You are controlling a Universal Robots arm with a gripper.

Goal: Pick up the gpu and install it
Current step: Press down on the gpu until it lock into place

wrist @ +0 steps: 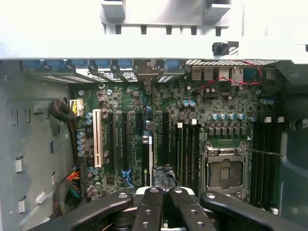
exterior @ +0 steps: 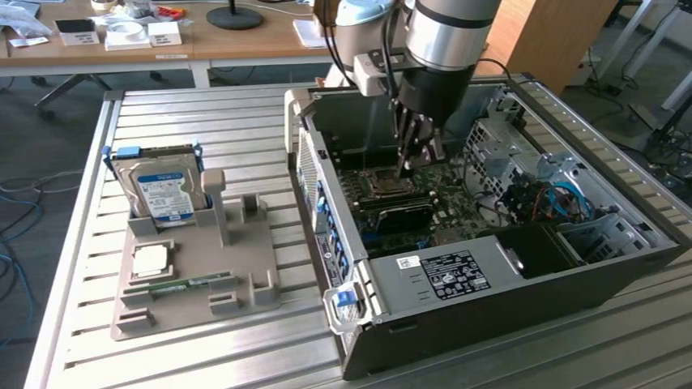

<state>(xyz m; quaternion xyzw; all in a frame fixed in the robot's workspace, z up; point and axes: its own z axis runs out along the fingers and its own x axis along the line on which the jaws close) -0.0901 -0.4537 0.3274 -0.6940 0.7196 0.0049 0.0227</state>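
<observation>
the gripper (exterior: 420,162) is seen lowered inside the open computer case (exterior: 605,267), just above the motherboard (exterior: 433,203) and beside the empty cpu socket (exterior: 385,181). its fingers (wrist: 155,211) are clenched together. in the wrist view the gpu (wrist: 146,156) is seen edge-on, standing upright in a motherboard slot beside the white expansion slot (wrist: 97,138); it is not gripped. outside the case, a grey holder tray (exterior: 194,279) carries a hard drive (exterior: 162,190), a cpu chip (exterior: 151,258) and a ram stick (exterior: 178,286).

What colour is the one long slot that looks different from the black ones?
White slot, clearest in the wrist view.
</observation>
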